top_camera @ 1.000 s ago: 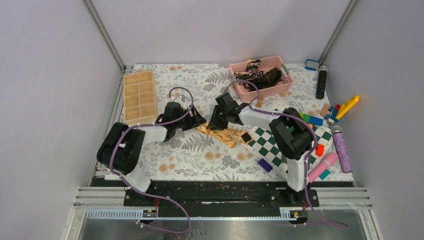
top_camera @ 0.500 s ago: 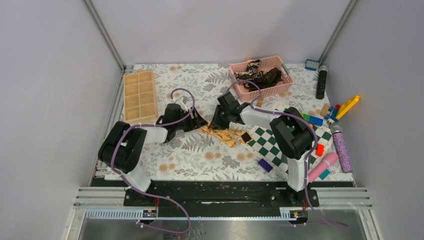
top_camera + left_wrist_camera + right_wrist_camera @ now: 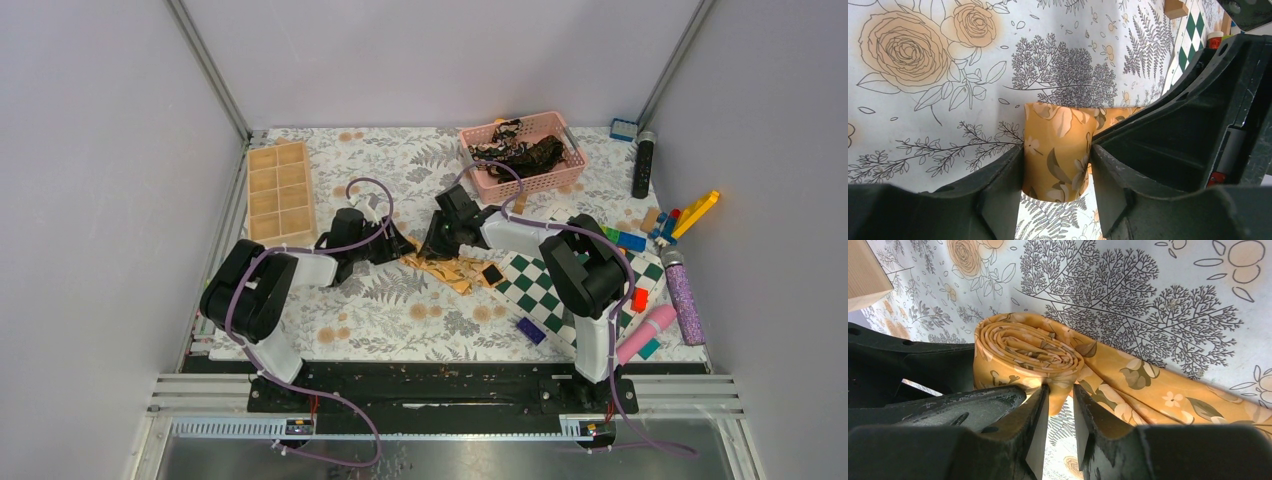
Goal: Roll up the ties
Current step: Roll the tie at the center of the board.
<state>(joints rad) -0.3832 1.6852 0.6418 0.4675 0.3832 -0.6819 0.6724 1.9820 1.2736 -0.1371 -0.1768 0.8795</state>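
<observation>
The shiny golden-tan tie (image 3: pixel 445 268), printed with pale flowers and brown leaves, is lying near the middle of the flowery counter (image 3: pixel 400 320). One end of it is wound up into a fat little roll. In the right wrist view the golden-tan tie (image 3: pixel 1028 352) is showing its rolled end like a snail shell, with many thin layers going round and round. From the roll, the loose part is lying flat and running off toward 4 o'clock. In the top view the loose part is also running toward 4 o'clock, ending just beside the green-and-white checkered board (image 3: pixel 545 290).

The black left tool (image 3: pixel 400 243) is pointing at the roll from 9 o'clock. In its own view the left tool (image 3: pixel 1055 152) is standing about half open, and the golden-tan tie (image 3: pixel 1055 160) is sitting right between its two fingers. Both fingers are touching the sides of the roll, so the tool is holding it.

The black right tool (image 3: pixel 432 250) is pointing down at the roll from between 1 and 2 o'clock. In its own view the right tool (image 3: pixel 1060 392) is showing only a thin slit between its fingers. The slit is at the bottom edge of the roll.

The dark ties (image 3: pixel 520 155) are lying in a heap in the pink plastic basket (image 3: pixel 540 183), at 1 o'clock from the golden-tan tie and well apart from it.
</observation>
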